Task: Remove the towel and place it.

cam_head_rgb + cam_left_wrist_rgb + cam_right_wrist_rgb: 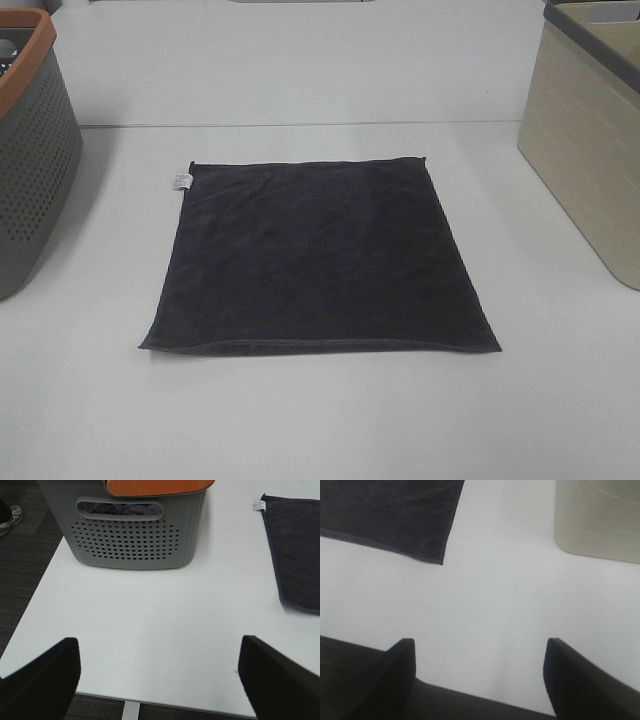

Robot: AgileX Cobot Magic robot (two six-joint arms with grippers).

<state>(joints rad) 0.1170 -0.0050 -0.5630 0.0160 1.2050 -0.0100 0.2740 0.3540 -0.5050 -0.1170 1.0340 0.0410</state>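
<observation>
The dark navy towel lies flat and spread out in the middle of the white table, its small white tag at the far left corner. Neither gripper shows in the exterior high view. In the left wrist view the left gripper is open and empty above the table's near left edge, with the towel's side and tag off to one side. In the right wrist view the right gripper is open and empty over the table's edge, near a towel corner.
A grey perforated basket with an orange rim stands at the table's left and holds dark cloth. A beige bin stands at the right, also in the right wrist view. Dark floor lies beyond the table's edges.
</observation>
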